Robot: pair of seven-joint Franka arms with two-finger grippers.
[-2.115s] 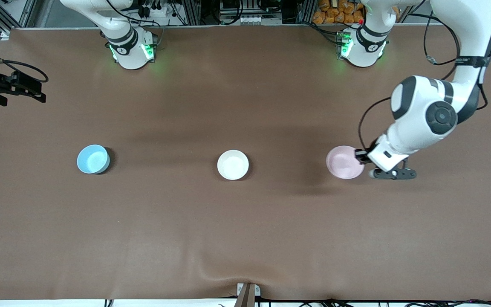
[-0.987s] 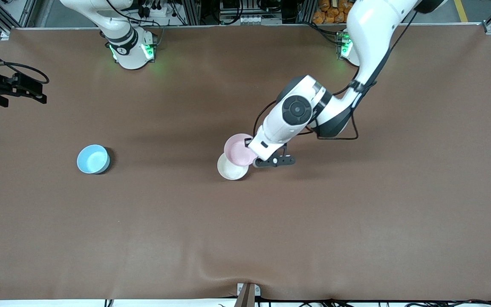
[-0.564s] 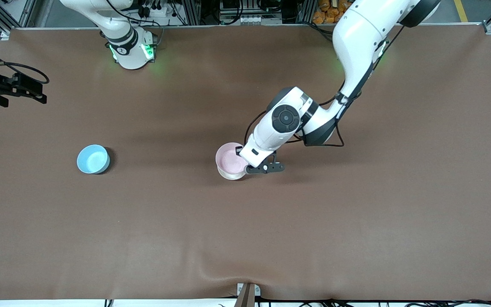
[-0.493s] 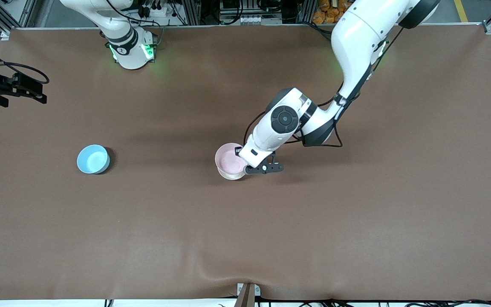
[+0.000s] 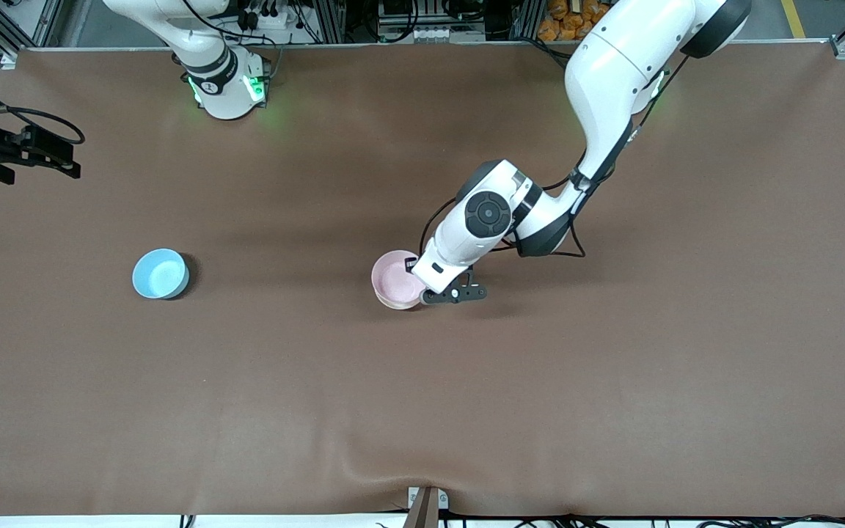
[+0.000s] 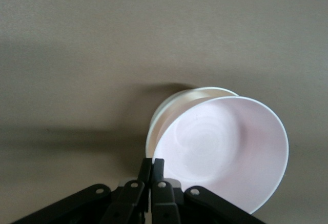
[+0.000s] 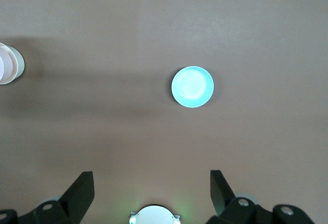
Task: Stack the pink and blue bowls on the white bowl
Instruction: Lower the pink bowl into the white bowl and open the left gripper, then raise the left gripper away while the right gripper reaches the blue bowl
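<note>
My left gripper (image 6: 152, 175) pinches the pink bowl's (image 5: 395, 278) rim, seating it tilted in the white bowl (image 6: 171, 107) at mid-table (right gripper (image 7: 151, 190) waits open, high above the blue bowl (image 5: 161, 273)); releasing askew could tip it off.

The blue bowl (image 7: 192, 86) sits alone on the brown table (image 7: 102, 39), framed between the right gripper (image 7: 151, 193)'s 2 wide-spread fingers (image 7: 82, 189).

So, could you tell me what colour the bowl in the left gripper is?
Pale pink bowl, clearest in the left wrist view.
</note>
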